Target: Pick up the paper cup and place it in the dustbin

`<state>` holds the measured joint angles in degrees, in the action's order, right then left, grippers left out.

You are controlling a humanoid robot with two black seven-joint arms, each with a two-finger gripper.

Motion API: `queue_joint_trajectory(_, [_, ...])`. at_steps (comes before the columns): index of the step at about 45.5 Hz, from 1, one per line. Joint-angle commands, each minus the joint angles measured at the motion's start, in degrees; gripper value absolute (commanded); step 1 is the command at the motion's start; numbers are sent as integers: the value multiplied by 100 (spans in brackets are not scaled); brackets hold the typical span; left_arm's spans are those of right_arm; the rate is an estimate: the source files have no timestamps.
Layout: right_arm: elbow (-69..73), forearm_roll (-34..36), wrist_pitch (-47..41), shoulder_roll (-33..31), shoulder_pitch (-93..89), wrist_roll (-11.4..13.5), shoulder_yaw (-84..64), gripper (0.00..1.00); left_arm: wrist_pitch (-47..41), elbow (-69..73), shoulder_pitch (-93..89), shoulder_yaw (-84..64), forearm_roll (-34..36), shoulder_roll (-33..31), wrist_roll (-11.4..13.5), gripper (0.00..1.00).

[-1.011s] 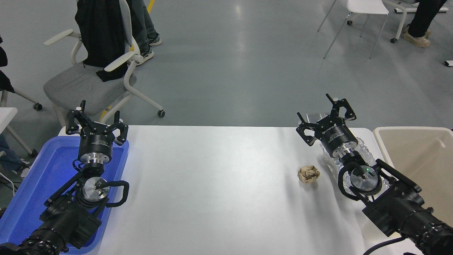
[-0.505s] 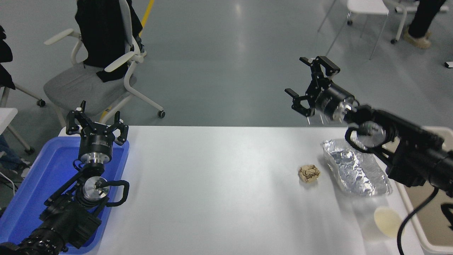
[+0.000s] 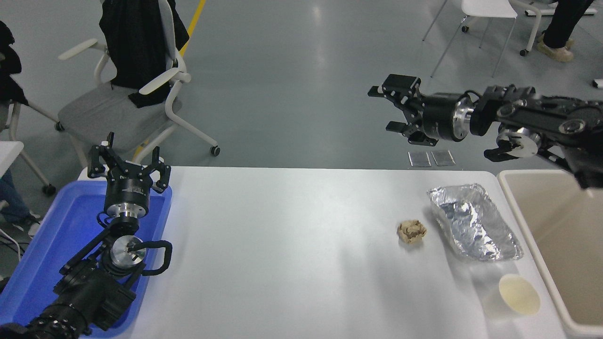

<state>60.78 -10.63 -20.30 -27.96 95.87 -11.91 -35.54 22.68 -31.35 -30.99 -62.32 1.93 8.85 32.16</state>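
The right gripper hangs high in the air past the table's far right edge, its fingers spread apart and holding nothing, pointing toward the picture's left. Its arm comes in level from the right edge, above the far end of the dustbin.

Nearest the camera on the right side, the paper cup stands on the white table, its cream inside and round rim turned up toward the camera. It sits close to the dustbin's thick rim, just short of touching it, and is well apart from the right gripper. The dustbin itself runs along the table's right side, large and beige, with smooth walls.

At the lower left, the left arm is parked over a blue tray, and the left gripper points away from the camera with its fingers splayed, gripping nothing.

Just beyond the cup lies a crinkled silver foil tray, stretched from near the cup up toward the far edge of the table. Beside the foil tray, on its left, rests a small crumpled brown paper ball, apart from the foil.

Past the table, on the grey floor, a grey office chair with white arms stands at the upper left, dark clothing draped over its back. A white chair shows at the top right, and beside it a person's legs in dark trousers.
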Motion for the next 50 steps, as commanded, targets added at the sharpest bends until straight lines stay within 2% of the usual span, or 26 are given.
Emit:
queue_joint_trajectory(1, [1339,-229,-579,256,2066,4,-2227,100,0,-3,-3,0,0,2,1,99])
queue_joint_trajectory(20, [2561,34,-1924,1205,3807,-4,-3599,100,0,-3,5,0,0,2,1,99])
queue_joint_trajectory(25, [2939,122,-2460,1162,4361,-4,-3854,100,0,-3,5,0,0,2,1,99])
queue_joint_trajectory(40, [3028,105,-2470,1056,4730,5,-3987,100,0,-3,5,0,0,2,1,99])
queue_joint_trajectory(45, [3028,-88,-2470,916,4722,13,-4083,100,0,-2,5,0,0,2,10,99])
queue_joint_trajectory(50, [3028,-641,-2470,486,4722,13,-4241,100,0,-3,5,0,0,2,1,99])
